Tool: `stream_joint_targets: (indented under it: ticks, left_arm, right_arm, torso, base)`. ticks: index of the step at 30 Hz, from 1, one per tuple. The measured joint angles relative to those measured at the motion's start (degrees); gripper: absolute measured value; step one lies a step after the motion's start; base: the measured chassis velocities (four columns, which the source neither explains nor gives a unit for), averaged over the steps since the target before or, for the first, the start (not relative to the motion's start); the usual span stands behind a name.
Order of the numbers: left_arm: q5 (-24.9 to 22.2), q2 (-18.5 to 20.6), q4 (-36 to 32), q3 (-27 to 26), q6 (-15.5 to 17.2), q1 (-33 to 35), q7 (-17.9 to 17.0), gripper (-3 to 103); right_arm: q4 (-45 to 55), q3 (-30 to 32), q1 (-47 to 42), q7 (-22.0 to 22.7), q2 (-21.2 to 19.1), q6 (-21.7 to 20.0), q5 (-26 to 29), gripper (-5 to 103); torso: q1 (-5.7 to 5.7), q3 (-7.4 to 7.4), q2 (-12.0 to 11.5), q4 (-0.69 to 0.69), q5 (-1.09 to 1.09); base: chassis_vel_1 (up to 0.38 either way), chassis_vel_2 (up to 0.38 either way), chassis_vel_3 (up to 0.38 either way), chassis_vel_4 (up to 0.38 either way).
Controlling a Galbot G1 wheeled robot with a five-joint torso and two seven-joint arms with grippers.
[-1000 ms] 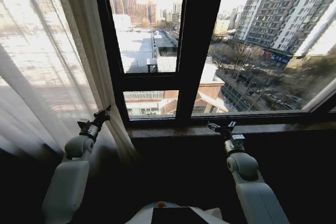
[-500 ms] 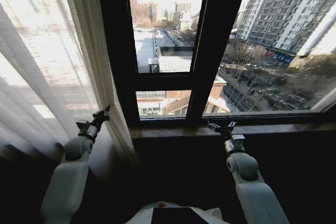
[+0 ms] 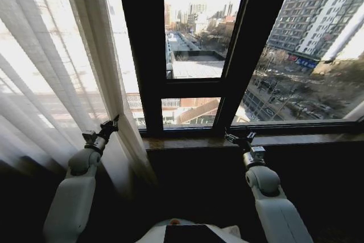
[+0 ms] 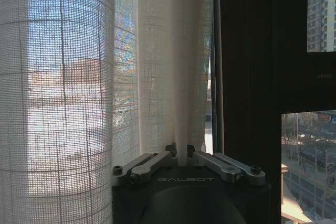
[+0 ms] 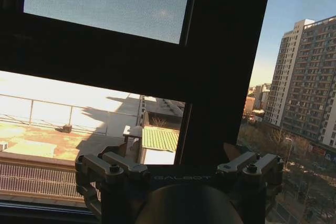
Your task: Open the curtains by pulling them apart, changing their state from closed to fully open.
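Two grippers are raised toward a dark-framed window. The left gripper [image 3: 109, 124] sits at the inner edge of the curtains [image 3: 62, 78]; in the left wrist view its fingers [image 4: 181, 150] are pressed together, pinching a fold of the curtain's hem. That grip suggests the arm is placed to drag the panel sideways, away from the glass. The right gripper [image 3: 236, 137] hangs just in front of the window sill [image 3: 296, 139], apart from any fabric; its fingers stand spread, holding nothing, so it appears idle.

The curtains are sheer white cloth with many upright pleats, letting daylight and blurred buildings show through. They are gathered along the left side of the window frame [image 3: 139, 55], leaving the panes to the right uncovered, with rooftops and tall apartment blocks visible beyond.
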Motion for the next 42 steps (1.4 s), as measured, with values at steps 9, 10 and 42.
stream_joint_targets:
  ticks: [9,10,42]
  left_arm:
    - [-0.1,0.0,-0.7,-0.5,0.0,0.6,0.0,0]
    - [-0.1,0.1,-0.8,-0.5,0.0,0.7,0.0,0]
    - [-0.3,0.2,-2.3,-1.4,0.0,2.3,-0.1,0]
  right_arm:
    - [0.2,0.0,-0.2,-0.1,0.0,0.0,0.0,100]
    - [0.3,0.0,-0.2,-0.1,0.0,0.0,0.0,100]
    - [0.5,-0.2,-0.4,-0.1,0.2,0.2,0.1,100]
  torso:
    - [-0.01,0.0,0.0,0.0,0.0]
    - [-0.01,0.0,0.0,0.0,0.0]
    - [0.0,0.0,0.0,0.01,-0.01]
  base:
    - [0.162,0.166,-0.174,-0.171]
    - [0.153,0.172,-0.171,-0.147]
    - [0.3,0.304,-0.296,-0.299]
